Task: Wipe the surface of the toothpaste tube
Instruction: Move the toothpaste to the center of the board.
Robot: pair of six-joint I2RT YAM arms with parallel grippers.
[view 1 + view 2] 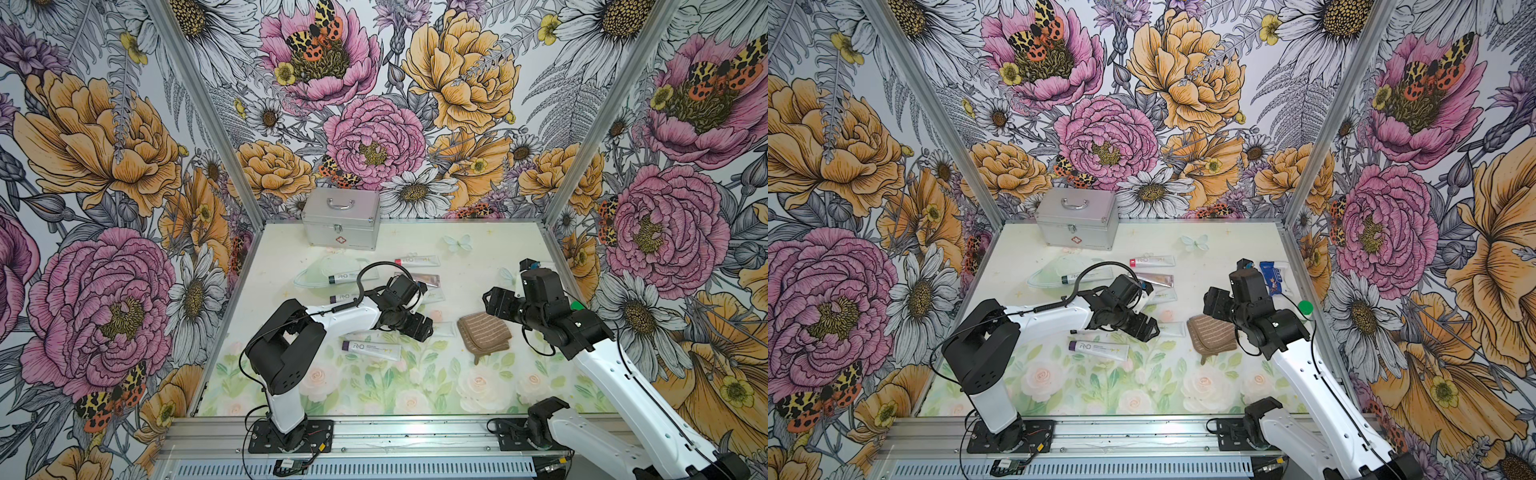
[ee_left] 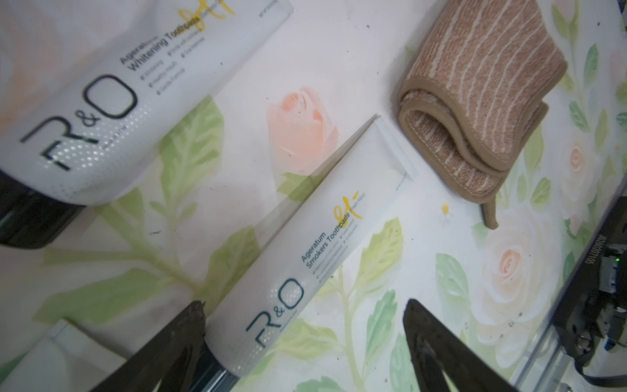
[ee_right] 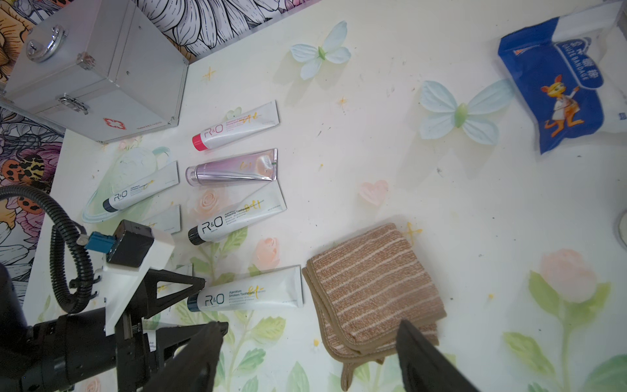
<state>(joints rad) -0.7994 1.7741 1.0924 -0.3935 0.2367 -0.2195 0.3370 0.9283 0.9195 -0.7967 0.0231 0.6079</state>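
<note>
The toothpaste tube meant here, as I read it, is the white one with the dark cap. It lies flat on the worktop, just beside the folded brown cloth. Its long axis runs across the worktop, with the cap toward the left arm and the flat crimped end toward the cloth, close but not touching.

The left jaws stand open and straddle the cap end, gripping nothing. In the left wrist view the tube sits off centre, hard by one fingertip, with the other well apart. So the left arm is the nearer one, and closing across the tube's width rather than along it looks the likely move. The right arm carries jaws that are also open and empty, near the cloth's edge.

In both top views the left wrist hides the cap end, and only the crimped end shows. The right wrist view gives the tube's whole length. It also shows a second, whitening tube lying near, which could be mistaken for it.
</note>
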